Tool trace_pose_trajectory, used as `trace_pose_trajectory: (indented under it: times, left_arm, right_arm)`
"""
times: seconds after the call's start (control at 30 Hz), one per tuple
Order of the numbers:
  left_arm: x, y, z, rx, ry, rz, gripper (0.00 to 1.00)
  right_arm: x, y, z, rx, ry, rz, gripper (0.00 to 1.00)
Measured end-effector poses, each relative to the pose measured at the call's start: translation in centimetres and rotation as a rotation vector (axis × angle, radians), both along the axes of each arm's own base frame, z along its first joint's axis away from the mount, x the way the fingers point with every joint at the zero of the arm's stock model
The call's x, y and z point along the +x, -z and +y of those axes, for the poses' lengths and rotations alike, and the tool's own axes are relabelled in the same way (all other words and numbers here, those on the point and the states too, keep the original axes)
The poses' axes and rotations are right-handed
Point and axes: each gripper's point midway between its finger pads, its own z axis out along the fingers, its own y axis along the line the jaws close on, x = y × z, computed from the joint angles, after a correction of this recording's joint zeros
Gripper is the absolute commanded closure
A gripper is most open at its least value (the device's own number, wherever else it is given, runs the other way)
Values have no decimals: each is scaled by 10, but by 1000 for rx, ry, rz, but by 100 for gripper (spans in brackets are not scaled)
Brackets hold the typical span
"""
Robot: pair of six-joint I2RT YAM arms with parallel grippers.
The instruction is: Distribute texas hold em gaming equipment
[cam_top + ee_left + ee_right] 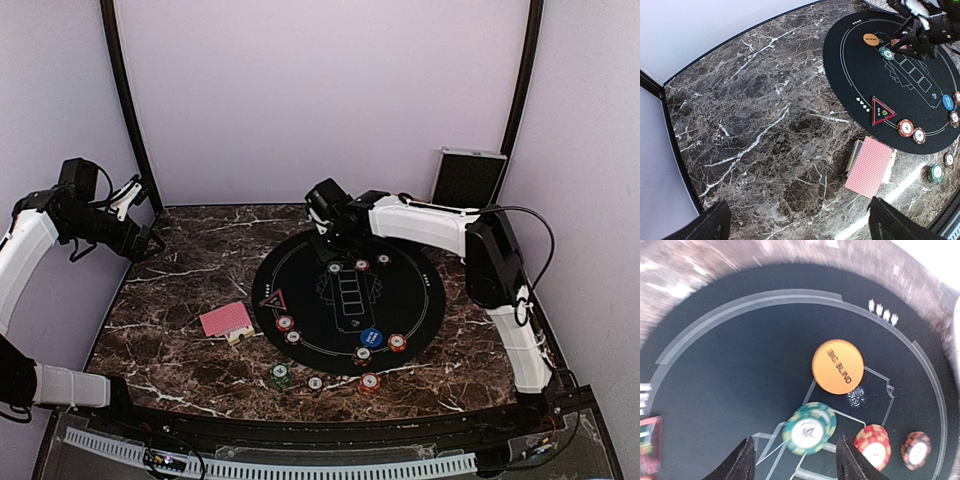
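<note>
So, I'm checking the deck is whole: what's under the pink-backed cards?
White card edges poke out on one side of the pink-backed cards, a striped edge on the other; the rest beneath is covered.

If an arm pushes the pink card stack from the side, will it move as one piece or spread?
Probably spread. The card stack looks loose: layers beneath the top card stick out at two edges, so a side push would likely shear it. It lies flat on the glossy table, so it may slide; its thin edges look hard to pinch.
</note>
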Motion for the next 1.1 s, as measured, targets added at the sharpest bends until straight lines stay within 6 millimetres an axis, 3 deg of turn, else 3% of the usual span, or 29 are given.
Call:
trace_pose_trajectory:
  times: [0.1, 0.17, 0.23, 0.3, 0.37, 0.57, 0.67, 0.8, 1.1]
  left_arm:
    - [0, 0, 0, 0, 0, 0, 1]
    - [0, 0, 0, 0, 0, 0, 1]
    - [0, -1, 0, 0, 0, -2, 1]
    - [-1, -1, 0, -1, 1, -3, 1]
    - [-1, -1, -1, -2, 2, -4, 1]
    - [-2, -3, -1, -5, 4, -8, 1]
    - [-2, -3, -2, -6, 5, -9, 1]
    - [-3, -4, -2, -6, 6, -11, 1]
    - [-6, -8, -2, -7, 7, -22, 1]
  right_arm:
    - [-22, -43, 13, 38, -51, -53, 44]
    - [-47, -70, 21, 68, -100, -78, 42]
    - [-79, -87, 31, 99, -167, -84, 38]
    - [-117, -93, 41, 113, -249, -67, 33]
    - [-152, -88, 48, 111, -326, -37, 28]
    - [-259, -34, 61, 36, -565, 124, 23]
    - [-295, -21, 68, 21, -655, 175, 23]
    - [-315, -9, 80, 13, -730, 210, 24]
    - [-318, 29, 95, -45, -777, 256, 26]
